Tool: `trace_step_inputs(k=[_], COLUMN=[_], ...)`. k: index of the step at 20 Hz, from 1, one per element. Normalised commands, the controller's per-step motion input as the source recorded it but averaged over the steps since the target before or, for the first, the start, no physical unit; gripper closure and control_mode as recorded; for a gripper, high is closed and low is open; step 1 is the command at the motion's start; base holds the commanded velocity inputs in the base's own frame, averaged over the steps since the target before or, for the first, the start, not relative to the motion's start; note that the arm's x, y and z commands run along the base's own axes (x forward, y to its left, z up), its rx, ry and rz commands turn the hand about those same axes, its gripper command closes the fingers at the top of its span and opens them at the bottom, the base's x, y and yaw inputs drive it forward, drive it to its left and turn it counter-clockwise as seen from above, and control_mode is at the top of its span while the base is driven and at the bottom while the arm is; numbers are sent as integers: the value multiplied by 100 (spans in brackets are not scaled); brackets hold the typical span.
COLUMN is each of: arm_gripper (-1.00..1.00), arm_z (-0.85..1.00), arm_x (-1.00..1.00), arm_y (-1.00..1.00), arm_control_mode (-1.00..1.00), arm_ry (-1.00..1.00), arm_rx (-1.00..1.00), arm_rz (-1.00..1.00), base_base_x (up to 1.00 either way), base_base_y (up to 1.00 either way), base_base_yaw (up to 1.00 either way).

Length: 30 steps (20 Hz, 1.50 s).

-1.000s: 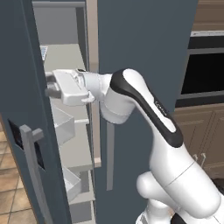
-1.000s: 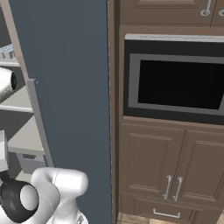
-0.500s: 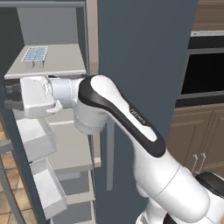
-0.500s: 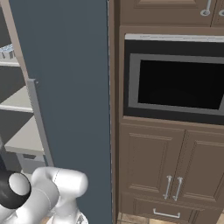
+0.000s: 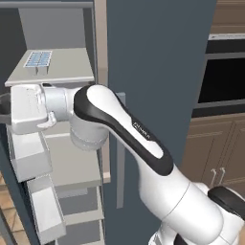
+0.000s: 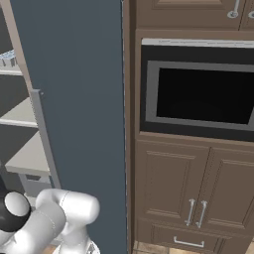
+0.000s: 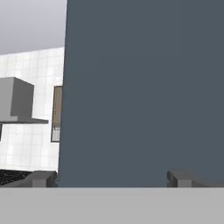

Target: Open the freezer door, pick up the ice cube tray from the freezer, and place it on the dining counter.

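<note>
Freezer door (image 5: pixel 9 191), far left in left base view: slate-blue slab, matte, swung open; white moulded bins (image 5: pixel 29 158) stacked on inner face, boxy, angled.
Gripper (image 7: pixel 109 179): dark blocky finger tips (image 7: pixel 40 178) set wide apart in hand view, released, nothing between; faces a flat slate-blue panel.
Ice cube tray (image 5: pixel 38 60): flat white rectangle, grid of pale-blue cells, lying on an upper shelf (image 5: pixel 62 72) of the freezer (image 5: pixel 57 28), toward the shelf's left rear; apart from the hand, which sits below shelf level.
Shelves: flat, light grey, smooth; interior walls light grey.
Arm (image 5: pixel 129 139): glossy white shell, dark joint bands; small grey lettering on the forearm, too small to read.
Wider slate-blue door (image 6: pixel 79 99): plain, matte, with long grey bar handle (image 6: pixel 45 139) on its left edge.
Built-in oven (image 6: pixel 198 92): black glass front, grey frame, set in dark wood cabinetry (image 6: pixel 198 198); panelled doors below with paired slim metal pulls.
Hand view, left margin: white square-tiled wall, grey box-shaped hood.
</note>
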Motion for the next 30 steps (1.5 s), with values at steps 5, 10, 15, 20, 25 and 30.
trace_step_inputs(k=[5, 10, 15, 20, 25, 30], arm_gripper=[-100, -100, -100, -100, -100, -100], arm_z=[-2, -5, -7, 0, 21, 30], arm_x=[10, 22, 20, 2, -29, -28], arm_y=[52, 69, 75, -2, -95, -100], arm_control_mode=[-100, -100, -100, -100, -100, -100], arm_ry=[0, 0, 1, 1, -1, 0], arm_rx=[-2, -4, -5, -1, 0, 0], arm_rz=[-2, -5, -6, -9, -6, -12], base_base_x=[0, 0, 0, 0, 0, 0], base_base_y=[0, 0, 0, 0, 0, 0], base_base_yaw=[0, 0, 0, 0, 0, 0])
